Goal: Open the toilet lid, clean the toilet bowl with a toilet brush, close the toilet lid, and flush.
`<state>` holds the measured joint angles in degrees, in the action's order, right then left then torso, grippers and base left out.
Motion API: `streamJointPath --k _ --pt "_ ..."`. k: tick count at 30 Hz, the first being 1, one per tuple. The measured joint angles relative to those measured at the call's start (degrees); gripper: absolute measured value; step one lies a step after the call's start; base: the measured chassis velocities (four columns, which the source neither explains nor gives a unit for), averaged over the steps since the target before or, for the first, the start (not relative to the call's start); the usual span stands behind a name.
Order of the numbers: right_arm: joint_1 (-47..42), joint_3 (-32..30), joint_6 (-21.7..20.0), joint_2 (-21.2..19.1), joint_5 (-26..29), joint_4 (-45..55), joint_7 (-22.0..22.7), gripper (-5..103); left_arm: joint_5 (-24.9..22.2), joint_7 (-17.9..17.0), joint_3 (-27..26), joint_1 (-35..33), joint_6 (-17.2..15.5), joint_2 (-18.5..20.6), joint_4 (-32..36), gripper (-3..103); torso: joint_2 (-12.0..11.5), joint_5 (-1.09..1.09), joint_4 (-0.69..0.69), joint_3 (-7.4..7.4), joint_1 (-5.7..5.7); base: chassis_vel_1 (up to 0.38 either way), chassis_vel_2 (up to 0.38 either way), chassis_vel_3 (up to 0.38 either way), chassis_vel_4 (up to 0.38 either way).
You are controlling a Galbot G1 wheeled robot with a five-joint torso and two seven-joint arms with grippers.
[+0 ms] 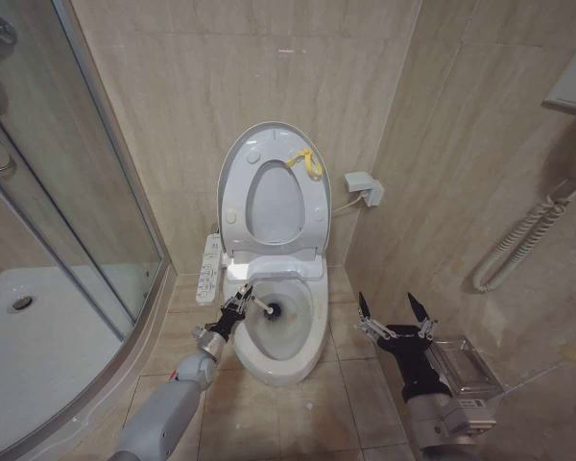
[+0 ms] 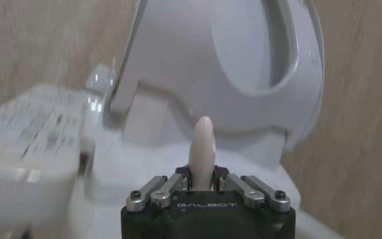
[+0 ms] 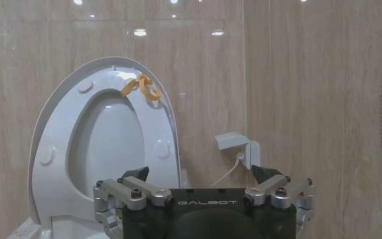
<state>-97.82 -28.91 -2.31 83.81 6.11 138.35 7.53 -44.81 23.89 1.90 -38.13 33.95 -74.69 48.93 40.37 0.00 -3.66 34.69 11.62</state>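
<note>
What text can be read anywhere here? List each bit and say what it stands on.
"GALBOT": on the black body of the left gripper, shut on the toilet brush handle.
"GALBOT": on the black body of the right gripper, open beside the toilet bowl.
Print on the side control panel: too blurred to read.

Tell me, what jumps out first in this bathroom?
The toilet lid, with its yellow loop, stands open against the back wall. Below it, the left gripper holds the toilet brush with its black head inside the toilet bowl. The right gripper hangs to the right of the bowl, jaws open.
</note>
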Motion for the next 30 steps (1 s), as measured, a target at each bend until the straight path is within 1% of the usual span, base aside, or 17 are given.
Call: streamJointPath --k 3,5,7,9,10,13,14,16,17,20,25,27,28,29,30 --pt "0.0 0.0 0.0 0.0 0.0 0.0 0.0 100 -0.58 -0.72 -0.31 0.59 0.34 -0.68 1.61 21 0.0 0.0 -0.02 0.0 0.0 0.0 0.0 0.0 0.0" --pt "0.0 0.0 0.0 0.0 0.0 0.0 0.0 100 -2.0 -1.56 -0.76 1.66 0.38 -1.8 3.21 21 0.0 0.01 -0.03 0.0 0.0 0.0 0.0 0.0 0.0" --pt "0.0 0.0 0.0 0.0 0.0 0.0 0.0 100 -2.68 -1.97 -1.13 2.04 0.39 -2.48 3.49 21 0.0 0.01 -0.03 0.0 0.0 0.0 0.0 0.0 0.0" --pt "0.0 0.0 0.0 0.0 0.0 0.0 0.0 100 -4.35 -2.37 -2.2 2.49 0.38 -4.37 3.42 21 0.0 0.0 -0.02 0.0 0.0 0.0 0.0 0.0 0.0" --pt "0.0 0.0 0.0 0.0 0.0 0.0 0.0 100 -4.35 -2.37 -2.2 2.49 0.38 -4.37 3.42 21 0.0 0.0 -0.02 0.0 0.0 0.0 0.0 0.0 0.0" --pt "0.0 0.0 0.0 0.0 0.0 0.0 0.0 100 -6.8 -2.5 -4.89 2.54 0.22 -7.4 2.67 21 0.0 0.02 0.01 0.0 0.0 0.0 0.0 0.0 0.0" --pt "0.0 0.0 0.0 0.0 0.0 0.0 0.0 100 -6.8 -2.5 -4.89 2.54 0.22 -7.4 2.67 21 0.0 0.02 0.01 0.0 0.0 0.0 0.0 0.0 0.0" --pt "0.0 0.0 0.0 0.0 0.0 0.0 0.0 100 -9.75 -2.79 -6.46 1.96 -0.39 -10.18 2.58 21 0.0 0.02 -0.01 0.0 0.0 0.0 0.0 0.0 0.0" --pt "0.0 0.0 0.0 0.0 0.0 0.0 0.0 100 -9.75 -2.79 -6.46 1.96 -0.39 -10.18 2.58 21 0.0 0.02 -0.01 0.0 0.0 0.0 0.0 0.0 0.0" --pt "0.0 0.0 0.0 0.0 0.0 0.0 0.0 100 -12.19 -2.6 -7.33 1.3 -1.01 -12.75 2.27 21 0.0 0.03 0.01 0.0 0.0 0.0 0.0 0.0 0.0" --pt "0.0 0.0 0.0 0.0 0.0 0.0 0.0 100 -12.38 -1.87 -7.68 1.15 -1.12 -14.43 1.22 21 0.0 0.03 0.01 0.0 0.0 0.0 0.0 0.0 0.0" --pt "0.0 0.0 0.0 0.0 0.0 0.0 0.0 100 -10.62 -0.43 -7.73 1.15 -0.47 -15.0 -1.34 21 0.0 0.02 0.0 0.0 0.0 0.0 0.0 0.0 0.0" --pt "0.0 0.0 0.0 0.0 0.0 0.0 0.0 100 -10.62 -0.43 -7.73 1.15 -0.47 -15.0 -1.34 21 0.0 0.02 0.0 0.0 0.0 0.0 0.0 0.0 0.0" --pt "0.0 0.0 0.0 0.0 0.0 0.0 0.0 100 -9.65 0.14 -7.78 1.15 -0.04 -14.99 -2.33 21 0.0 0.02 0.01 0.0 0.0 0.0 0.0 0.0 0.0" --pt "0.0 0.0 0.0 0.0 0.0 0.0 0.0 100 -8.65 0.64 -7.86 1.15 0.44 -14.85 -3.29 21 0.0 0.01 -0.01 -0.01 0.0 0.0 0.0 0.0 0.0"
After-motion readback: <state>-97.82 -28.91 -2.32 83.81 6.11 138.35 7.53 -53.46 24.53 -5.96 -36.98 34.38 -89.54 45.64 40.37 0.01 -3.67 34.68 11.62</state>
